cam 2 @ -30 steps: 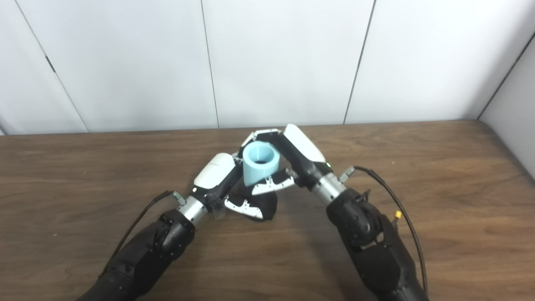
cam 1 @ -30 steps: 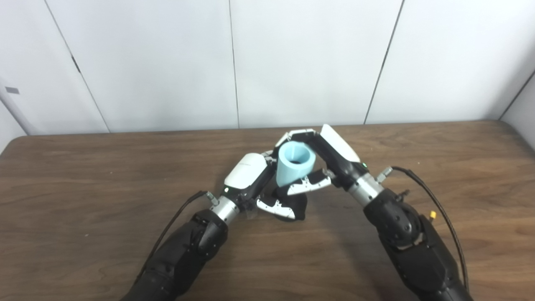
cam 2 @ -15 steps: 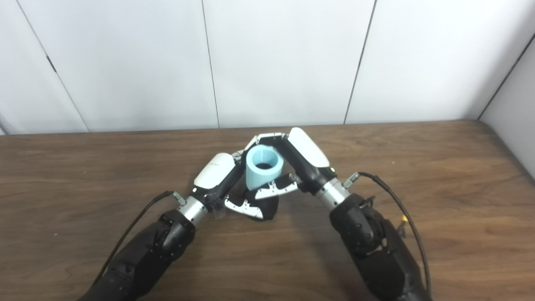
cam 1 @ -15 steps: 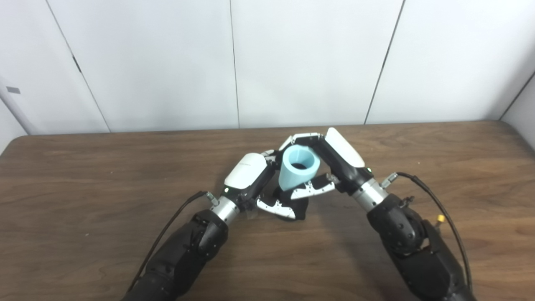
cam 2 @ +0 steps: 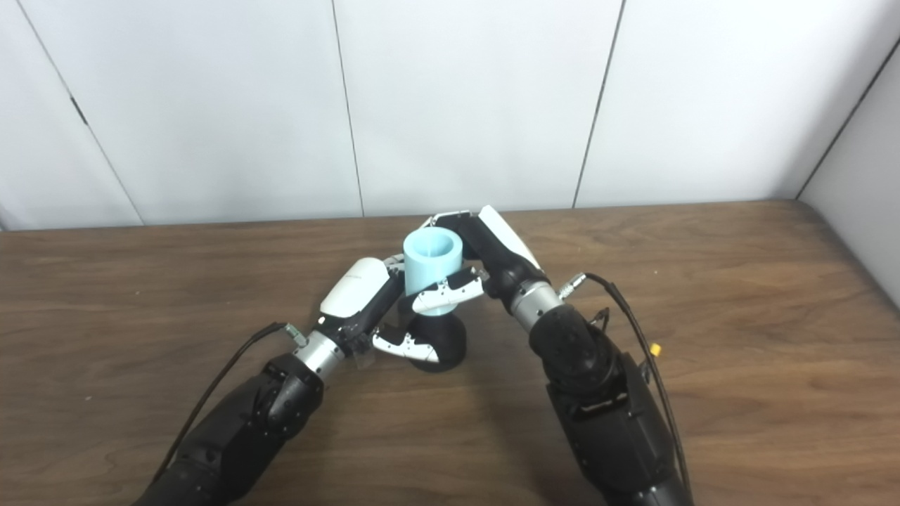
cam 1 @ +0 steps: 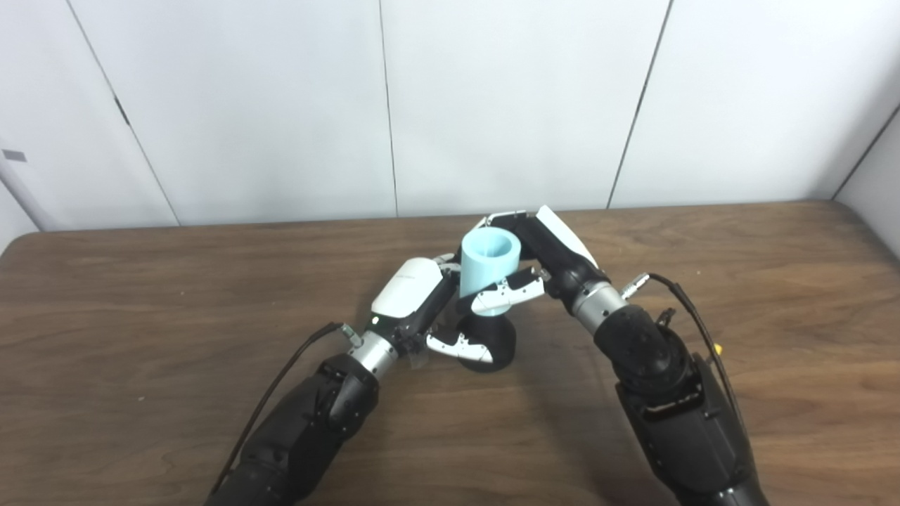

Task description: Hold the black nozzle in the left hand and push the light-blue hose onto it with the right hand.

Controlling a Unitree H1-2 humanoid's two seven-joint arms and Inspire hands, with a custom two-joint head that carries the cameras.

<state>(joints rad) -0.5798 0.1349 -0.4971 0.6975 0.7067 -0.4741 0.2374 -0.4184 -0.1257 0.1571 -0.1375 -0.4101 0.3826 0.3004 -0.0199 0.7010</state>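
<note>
We find the left hand (cam 1: 422,309) gripping the black nozzle (cam 1: 490,341) – right hand (cam 1: 538,263) clasping the light-blue hose (cam 1: 487,267) at its 12 o'clock; bare table (cam 1: 140,295) all round.

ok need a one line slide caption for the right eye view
Left hand holds the black nozzle on the table while the right hand holds the light-blue hose upright on it.
</note>
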